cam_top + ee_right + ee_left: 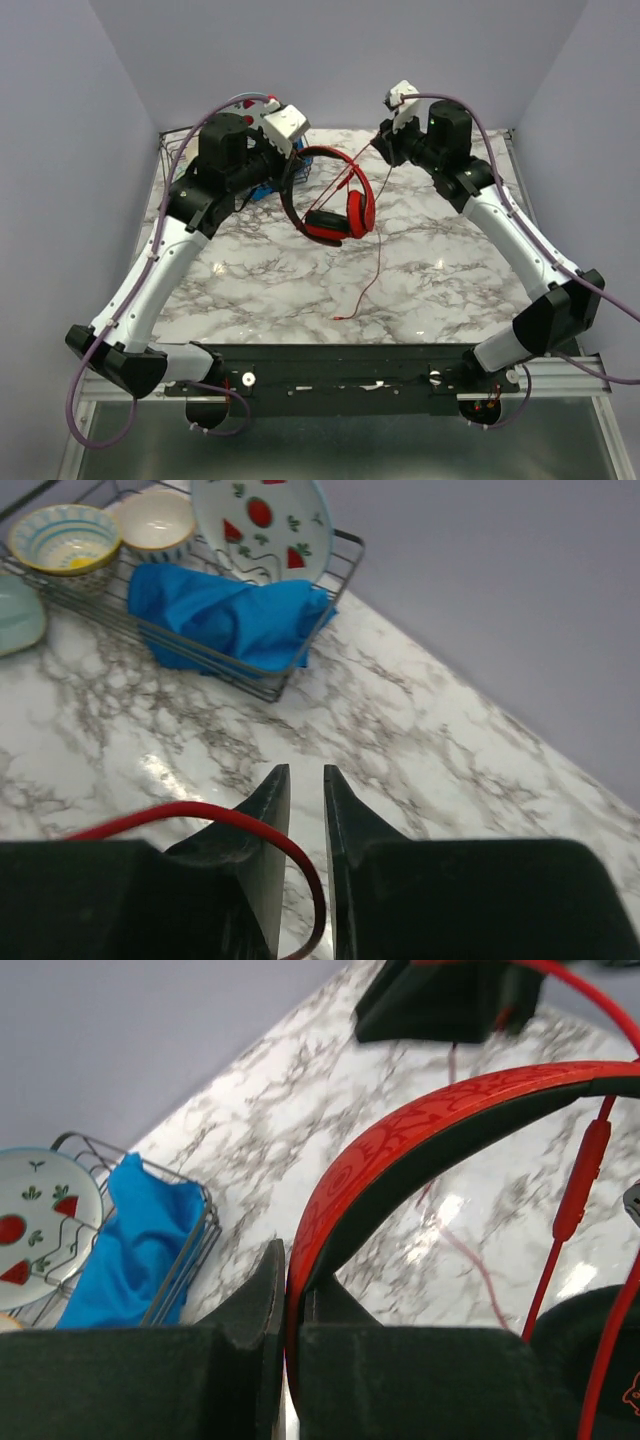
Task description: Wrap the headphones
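Centre of the top view first: the headphones, up off the marble table, ear cups low, headband arching up and to the left. Held there by the left gripper, clenched hard on the headband. Close up from the left wrist, at bottom centre: red band wedged edge-on between the two black fingers, no gap to spare. Just right of that, the inline remote on the thin red lead.

Now to the upper right of the top view for the right gripper, well apart from the ear cups, linked to them only by the cable. Below it, slack trailing down toward the lower middle of the table.

From the right wrist: jaws cracked slightly apart, a sliver of marble visible between them. Cable curving in from the left edge, over the left-hand finger, then down into the gap at the bottom. No telling whether pinched or just lying there.

Top left of that view: wire basket with a blue cloth, a patterned plate and two bowls.
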You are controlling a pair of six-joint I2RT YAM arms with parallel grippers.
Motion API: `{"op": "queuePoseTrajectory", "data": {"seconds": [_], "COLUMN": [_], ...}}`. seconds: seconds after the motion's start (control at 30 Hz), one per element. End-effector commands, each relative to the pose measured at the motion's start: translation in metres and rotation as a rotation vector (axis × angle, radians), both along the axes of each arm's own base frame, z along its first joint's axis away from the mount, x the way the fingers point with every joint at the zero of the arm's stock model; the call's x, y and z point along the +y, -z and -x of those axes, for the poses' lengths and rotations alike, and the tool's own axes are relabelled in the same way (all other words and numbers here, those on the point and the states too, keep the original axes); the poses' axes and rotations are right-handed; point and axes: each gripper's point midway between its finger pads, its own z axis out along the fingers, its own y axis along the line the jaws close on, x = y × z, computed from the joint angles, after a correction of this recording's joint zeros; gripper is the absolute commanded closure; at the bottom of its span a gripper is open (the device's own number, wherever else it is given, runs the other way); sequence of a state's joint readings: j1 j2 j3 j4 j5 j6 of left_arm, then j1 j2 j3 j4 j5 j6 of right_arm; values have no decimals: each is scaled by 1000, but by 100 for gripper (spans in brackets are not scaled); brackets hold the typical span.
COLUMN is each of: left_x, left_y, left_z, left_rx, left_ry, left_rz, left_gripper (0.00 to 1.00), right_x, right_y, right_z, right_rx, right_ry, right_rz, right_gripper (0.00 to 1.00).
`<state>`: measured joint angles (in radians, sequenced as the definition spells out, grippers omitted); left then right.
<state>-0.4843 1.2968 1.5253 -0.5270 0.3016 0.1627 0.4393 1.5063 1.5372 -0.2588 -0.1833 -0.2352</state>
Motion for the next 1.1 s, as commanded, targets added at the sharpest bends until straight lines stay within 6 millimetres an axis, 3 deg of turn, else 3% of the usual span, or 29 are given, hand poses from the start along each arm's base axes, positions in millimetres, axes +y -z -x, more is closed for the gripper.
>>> {"op": "queuePoseTrajectory", "data": {"seconds": [0.0, 0.03, 0.1, 0.13, 0.17, 0.2, 0.23, 0.3, 0.47, 0.63, 0.83, 0.97, 1.0, 1.07], "left_x": [-11, -10, -6, -5, -4, -2, -3, -3, -5, 8, 35, 58, 67, 74], "left_y": [-67, -73, -96, -102, -114, -119, -124, -137, -159, -176, -191, -192, -190, -187], "left_z": [33, 33, 33, 32, 32, 32, 32, 32, 29, 16, -13, -40, -46, -57], "left_rx": [62, 57, 28, 21, 9, 2, -1, -4, -11, -38, -21, -9, -10, -12], "left_ry": [59, 50, 23, 14, 8, -4, -4, -12, -23, -108, -216, -296, -326, -350], "left_rz": [201, 212, 246, 254, 275, 285, 294, 327, 386, 432, 536, 594, 602, 609], "left_gripper": [100, 100, 100, 100, 100, 100, 100, 100, 100, 100, 100, 100, 100, 100], "right_x": [64, 74, 84, 90, 97, 101, 106, 116, 134, 129, 120, 121, 120, 122], "right_y": [27, 14, 34, 22, 26, 45, 42, 67, 94, 129, 190, 215, 221, 225], "right_z": [17, 19, 24, 24, 28, 28, 28, 30, 33, 31, 49, 64, 67, 70], "right_rx": [88, 59, 98, 62, 73, 110, 97, 147, 220, 286, 381, 410, 420, 428], "right_ry": [-343, -384, -393, -404, -420, -416, -411, -398, -373, -265, -192, -172, -168, -176], "right_rz": [-184, -266, -330, -399, -421, -432, -470, -487, -544, -515, -383, -305, -294, -293], "right_gripper": [71, 71, 70, 69, 68, 67, 67, 67, 68, 67, 67, 68, 69, 84]}}
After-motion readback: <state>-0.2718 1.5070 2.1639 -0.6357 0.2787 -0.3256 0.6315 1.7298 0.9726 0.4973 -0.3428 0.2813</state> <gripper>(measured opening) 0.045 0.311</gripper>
